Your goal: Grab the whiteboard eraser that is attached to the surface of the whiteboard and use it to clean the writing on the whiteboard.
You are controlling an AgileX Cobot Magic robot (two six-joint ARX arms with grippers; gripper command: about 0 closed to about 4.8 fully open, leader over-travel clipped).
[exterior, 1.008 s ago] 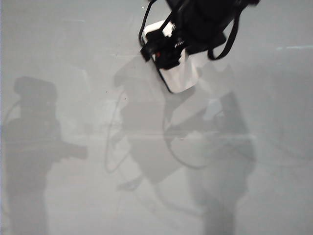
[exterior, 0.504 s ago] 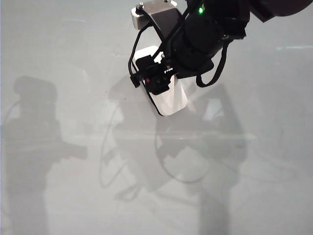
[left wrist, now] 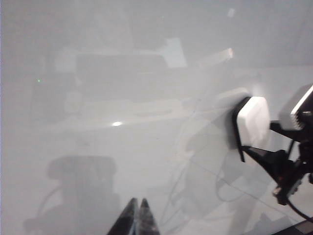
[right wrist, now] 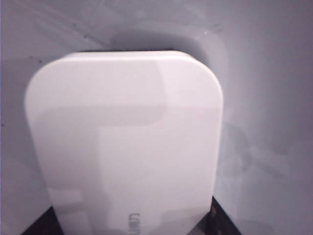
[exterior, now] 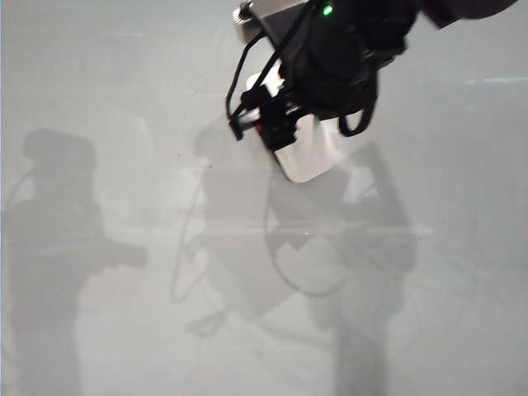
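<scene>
One eraser shifted slightly rightward.

Right arm: black, chunky, small green light, tiny red spot, looping black cables, silver block with screw. Left gripper: thin dark fingertips.

Eraser: a white rounded-rectangular plastic whiteboard eraser fills the frame, faint grey lettering near its lower edge.
Board: glossy pale grey whiteboard behind it, carrying soft shadows.
Gripper: black right gripper fingers flank the eraser's base.

White whiteboard eraser flat against glossy whiteboard.
</scene>
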